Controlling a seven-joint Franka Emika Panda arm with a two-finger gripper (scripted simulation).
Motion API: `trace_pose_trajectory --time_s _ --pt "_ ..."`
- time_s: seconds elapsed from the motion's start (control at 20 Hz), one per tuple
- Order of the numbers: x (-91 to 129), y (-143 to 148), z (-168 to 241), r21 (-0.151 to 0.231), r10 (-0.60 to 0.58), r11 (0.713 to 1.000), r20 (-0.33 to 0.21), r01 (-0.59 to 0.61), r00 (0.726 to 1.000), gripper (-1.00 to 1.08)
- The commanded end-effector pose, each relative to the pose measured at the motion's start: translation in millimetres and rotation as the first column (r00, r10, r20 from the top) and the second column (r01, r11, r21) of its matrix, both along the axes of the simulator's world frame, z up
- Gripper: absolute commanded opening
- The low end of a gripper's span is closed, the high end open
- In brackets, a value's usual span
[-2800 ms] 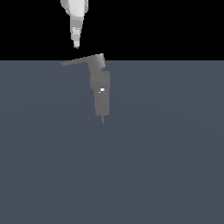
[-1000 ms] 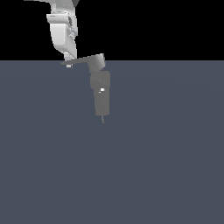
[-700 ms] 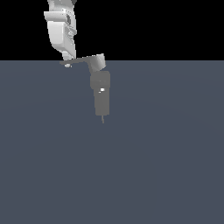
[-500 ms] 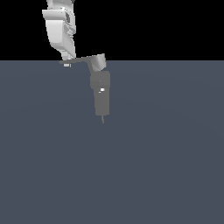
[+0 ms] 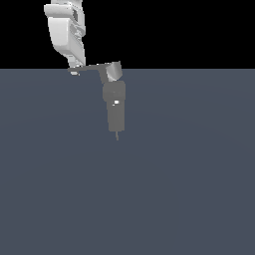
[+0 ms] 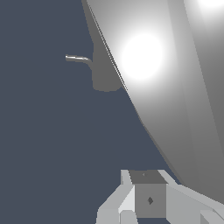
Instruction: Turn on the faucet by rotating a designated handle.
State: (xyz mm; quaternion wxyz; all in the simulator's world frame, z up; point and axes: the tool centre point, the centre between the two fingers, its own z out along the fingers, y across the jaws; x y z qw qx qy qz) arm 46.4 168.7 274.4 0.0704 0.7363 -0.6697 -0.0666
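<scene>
At the handle's outer tip: the claw [image 5: 74, 69] is seen touching the handle [image 5: 88, 67]; grip state cannot be told.
Wrist view: the faucet [image 6: 104, 65] is seen beyond a claw finger [image 6: 146, 199], large grey surface alongside.

No text, label, brand, number or sign can be read in either view; every surface shown is plain and unmarked.
</scene>
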Motion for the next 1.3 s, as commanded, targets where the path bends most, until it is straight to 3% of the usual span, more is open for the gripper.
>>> trace_pose_trajectory --time_s 0.0,0.55,1.25 --pt "-8 0 2 -0.001 0.001 1.000 -0.003 -0.001 1.000 -1.00" --pt "-34 -2 8 -0.001 0.000 1.000 -0.003 0.000 1.000 -1.00" --pt "-60 -34 10 -0.004 -0.002 1.000 -0.006 0.002 1.000 -1.00"
